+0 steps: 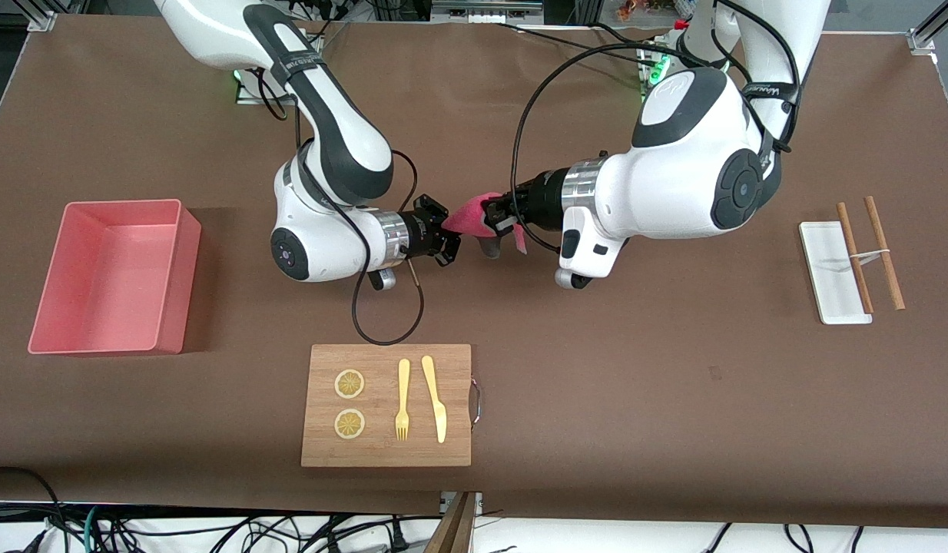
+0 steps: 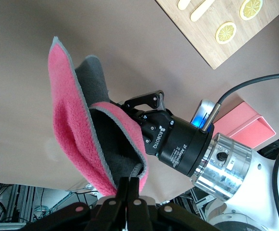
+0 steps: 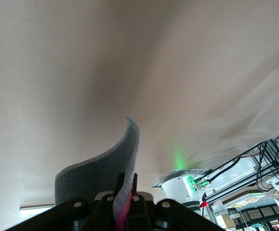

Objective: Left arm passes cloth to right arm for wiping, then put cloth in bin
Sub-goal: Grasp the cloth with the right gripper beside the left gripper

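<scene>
Two grippers met over the bare middle of the table, farther from the front camera than the cutting board; between them hung the cloth, held up in the air, its crimson-pink face outward in a fold and its dark grey face showing inside and along a drooping corner. The left gripper was clamped on one edge of the cloth; in its own wrist view its fingers pressed together on the pink edge. The right gripper was closed on the other end of the cloth; its wrist view showed the grey face with its stitched edge rising from between its pinched fingers; seen from the left wrist, its black body sat right against the folded fabric. Both arms reached in slanting down from their own ends, wrists turned toward each other.

The bin stood toward the right arm's end of the table, well apart from the cloth. On the cutting board lay two lemon slices, a fork and a knife; toward the left arm's end sat a white tray with two brown sticks beside and across it.
</scene>
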